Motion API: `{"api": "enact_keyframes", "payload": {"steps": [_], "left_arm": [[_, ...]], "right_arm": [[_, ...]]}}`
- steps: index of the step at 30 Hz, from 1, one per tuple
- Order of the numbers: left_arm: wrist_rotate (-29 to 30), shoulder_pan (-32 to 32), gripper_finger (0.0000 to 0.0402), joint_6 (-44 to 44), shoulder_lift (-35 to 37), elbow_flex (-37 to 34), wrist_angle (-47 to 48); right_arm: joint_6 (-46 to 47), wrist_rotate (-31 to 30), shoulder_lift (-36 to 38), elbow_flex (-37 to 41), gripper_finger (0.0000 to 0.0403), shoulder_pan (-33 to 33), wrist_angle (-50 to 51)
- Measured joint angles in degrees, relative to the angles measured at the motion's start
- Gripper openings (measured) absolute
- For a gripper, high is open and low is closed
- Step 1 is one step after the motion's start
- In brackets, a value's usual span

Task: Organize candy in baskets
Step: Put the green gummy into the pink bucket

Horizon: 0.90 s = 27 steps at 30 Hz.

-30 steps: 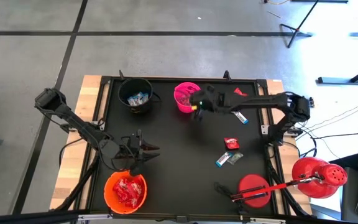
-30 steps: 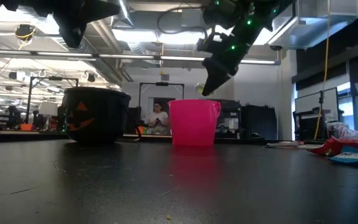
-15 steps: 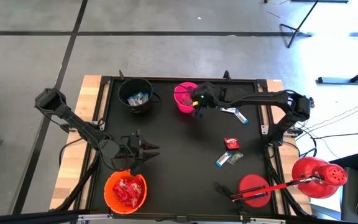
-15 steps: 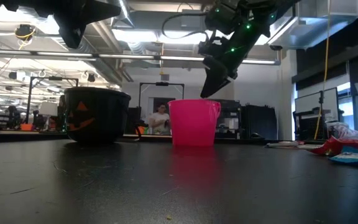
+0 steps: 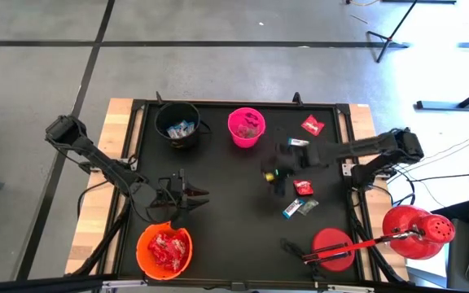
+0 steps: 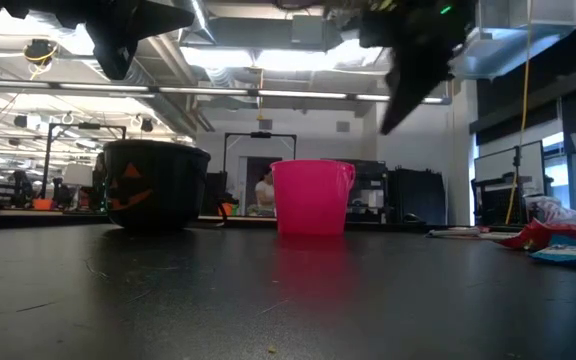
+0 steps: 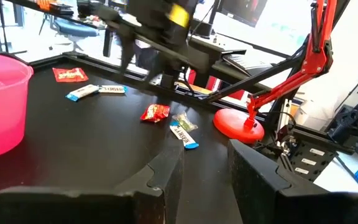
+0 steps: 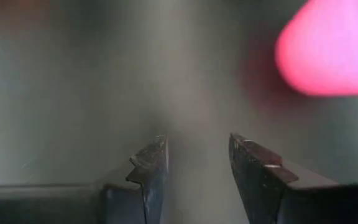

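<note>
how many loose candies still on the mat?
6: red packet and two blue-and-white bars at the far right, red packet, greenish wrapper and blue bar mid-right. The right arm may hide more.

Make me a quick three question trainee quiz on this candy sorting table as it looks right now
1. True or false: the right gripper is holding a candy.
2. Which bucket sits nearest the left gripper: A black bucket, B pink bucket, C orange bucket?
3. Fill in: the orange bucket holds ____ candies.

Key: 1 false, its fingers are open and empty. 2 C. 3 red.
</note>
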<state>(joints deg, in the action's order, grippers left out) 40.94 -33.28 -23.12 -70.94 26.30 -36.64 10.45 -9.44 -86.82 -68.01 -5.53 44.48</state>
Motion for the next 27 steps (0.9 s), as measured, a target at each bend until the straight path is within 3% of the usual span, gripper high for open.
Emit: {"api": "enact_keyframes", "payload": {"steps": [7, 12, 20, 27], "left_arm": [[0.0, 0.0, 0.0115, -0.7, 0.0, 0.0, -0.2], [-0.1, 0.0, 0.0115, -0.7, 0.0, 0.0, -0.3], [0.1, 0.0, 0.0115, -0.3, 0.0, 0.0, -0.3], [0.1, 0.0, 0.0115, 0.8, 0.0, 0.0, -0.2]], "right_arm": [[7.2, 1.0, -0.4, 0.3, 0.0168, -16.6, 7.6], [15.4, 1.1, -0.4, 1.9, 0.0168, -24.4, 9.3], [26.1, -0.1, -0.4, 9.4, 0.0168, -27.9, 9.1], [31.8, 2.7, -0.4, 17.9, 0.0168, -27.8, 7.3]]}}
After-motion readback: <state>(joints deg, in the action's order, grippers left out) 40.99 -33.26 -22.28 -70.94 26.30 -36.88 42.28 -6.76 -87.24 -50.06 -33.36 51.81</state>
